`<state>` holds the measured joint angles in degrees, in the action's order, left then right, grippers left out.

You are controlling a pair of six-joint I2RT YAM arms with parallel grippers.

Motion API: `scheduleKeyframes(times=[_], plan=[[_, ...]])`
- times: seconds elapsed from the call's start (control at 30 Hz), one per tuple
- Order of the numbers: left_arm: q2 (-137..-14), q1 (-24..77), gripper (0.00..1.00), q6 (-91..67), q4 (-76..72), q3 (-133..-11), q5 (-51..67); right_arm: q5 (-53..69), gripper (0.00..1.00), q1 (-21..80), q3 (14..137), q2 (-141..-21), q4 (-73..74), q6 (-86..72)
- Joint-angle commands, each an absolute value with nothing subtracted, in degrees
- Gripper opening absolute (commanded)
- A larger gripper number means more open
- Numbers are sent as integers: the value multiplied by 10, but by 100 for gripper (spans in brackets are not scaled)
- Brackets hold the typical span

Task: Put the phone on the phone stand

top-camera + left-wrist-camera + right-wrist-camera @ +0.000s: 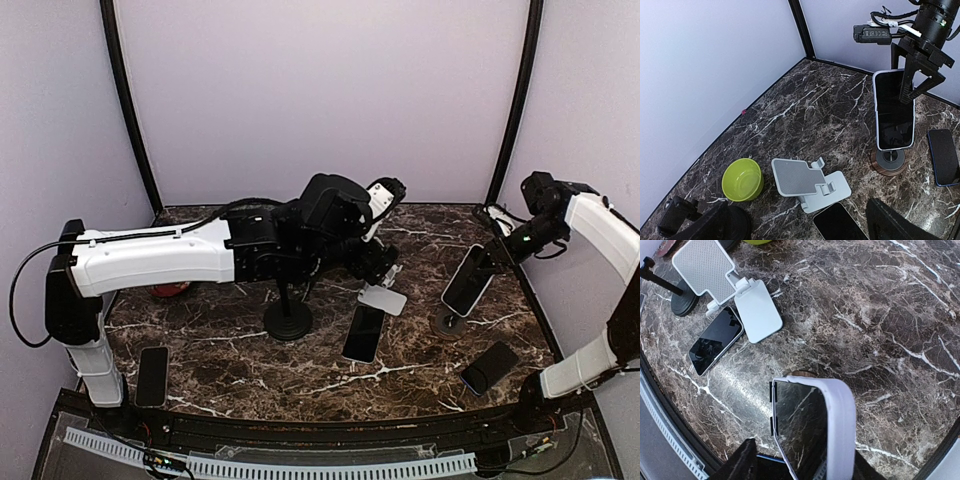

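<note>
My right pincer [918, 80] is opening at the top end of the white-cased phone [894, 112], letting go of it upright with its lower edge at the round phone stand [889, 161] (seated or not, I cannot tell). My left pincer [378, 265] hangs spread wide, gripping nothing, above the white folding stand [807, 182] on the tabletop [805, 115].

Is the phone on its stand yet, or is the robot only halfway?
It is at its stand, but I cannot tell if it already rests there. Done: the right gripper has brought the white-cased phone upright to its stand. In hand: it is letting go of the phone at the round wooden stand. To do: draw the open gripper away.
</note>
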<state>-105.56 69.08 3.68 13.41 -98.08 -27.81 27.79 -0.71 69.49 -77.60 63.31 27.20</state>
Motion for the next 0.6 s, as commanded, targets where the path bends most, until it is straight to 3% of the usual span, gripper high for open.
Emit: scheduleKeyframes(times=[0.0,0.3,0.57], plan=[[-1054,693,95,37,132,-975,-274,269,61,-9,710,-769,635,276],[-1078,694,94,-26,210,-978,-225,225,99,-9,762,-751,592,240],[-1130,712,95,-150,337,-1007,-179,302,100,3,752,-728,474,212]])
